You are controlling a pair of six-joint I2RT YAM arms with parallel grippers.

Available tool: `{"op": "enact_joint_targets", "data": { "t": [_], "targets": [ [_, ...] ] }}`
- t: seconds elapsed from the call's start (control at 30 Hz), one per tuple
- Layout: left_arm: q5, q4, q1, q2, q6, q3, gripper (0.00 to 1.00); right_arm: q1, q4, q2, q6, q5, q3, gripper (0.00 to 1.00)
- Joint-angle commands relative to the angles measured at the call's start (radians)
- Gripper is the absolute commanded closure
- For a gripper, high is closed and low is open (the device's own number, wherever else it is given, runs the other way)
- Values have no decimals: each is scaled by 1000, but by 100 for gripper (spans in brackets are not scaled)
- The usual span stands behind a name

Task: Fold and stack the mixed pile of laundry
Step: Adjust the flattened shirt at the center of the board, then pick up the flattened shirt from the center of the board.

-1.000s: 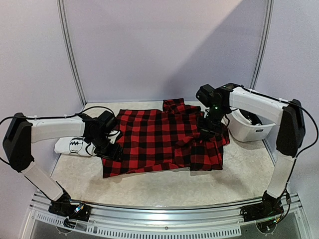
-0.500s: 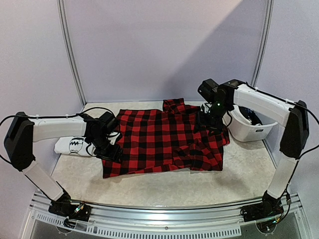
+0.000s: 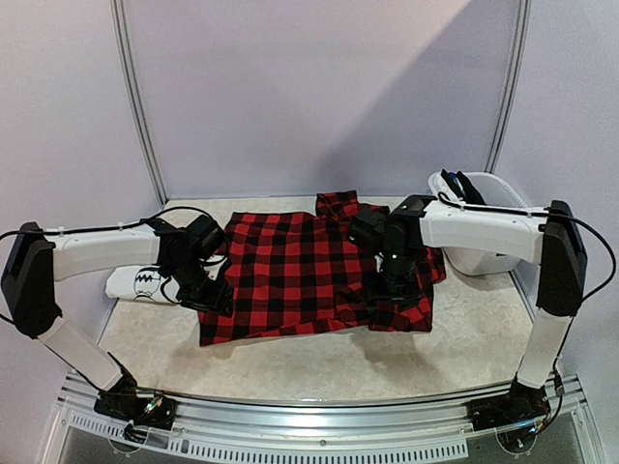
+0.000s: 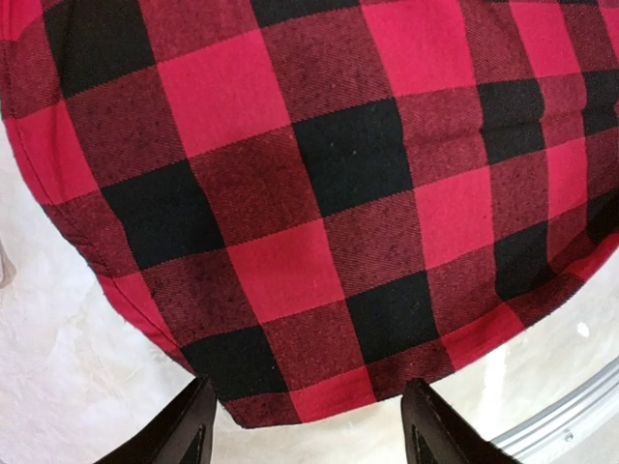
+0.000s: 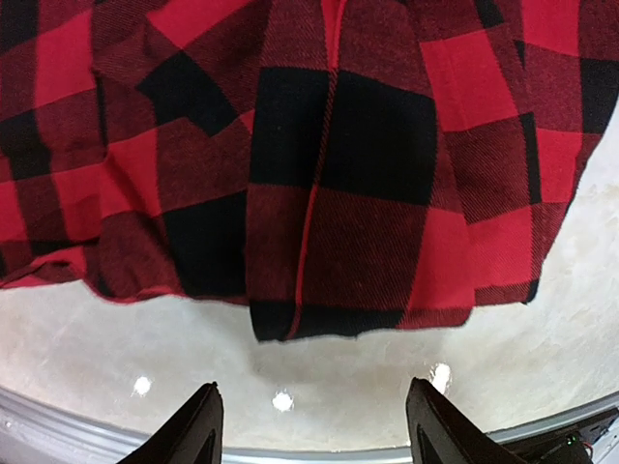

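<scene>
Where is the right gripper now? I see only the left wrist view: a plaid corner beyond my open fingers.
Observer: The right gripper hangs over the near right part of the plaid garment, jaws open, holding nothing.
Operator: Is any other garment lying nearby?
Observer: Yes, a white T-shirt with black print lies just left of the plaid.
Operator: Where is the tub?
Observer: The white tub stands at the far right, with dark items inside.
</scene>
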Motion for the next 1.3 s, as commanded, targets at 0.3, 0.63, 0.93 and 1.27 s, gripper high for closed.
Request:
{"op": "enact_joint_targets", "data": {
  "t": [0.3, 0.63, 0.93, 1.27],
  "targets": [
    [-32, -37, -14, -67, -24, -39, 34, 14, -39, 170, 9, 53, 82, 51],
    [-27, -29, -14, -77, -30, -48, 34, 13, -74, 170, -2, 83, 75, 95],
    [-28, -56, -14, -100, -37, -38, 35, 15, -121, 78, -7, 93, 84, 100],
    [-15, -57, -14, -95, -41, -24, 35, -3, -6, 57, 30, -6, 83, 64]
  ]
}}
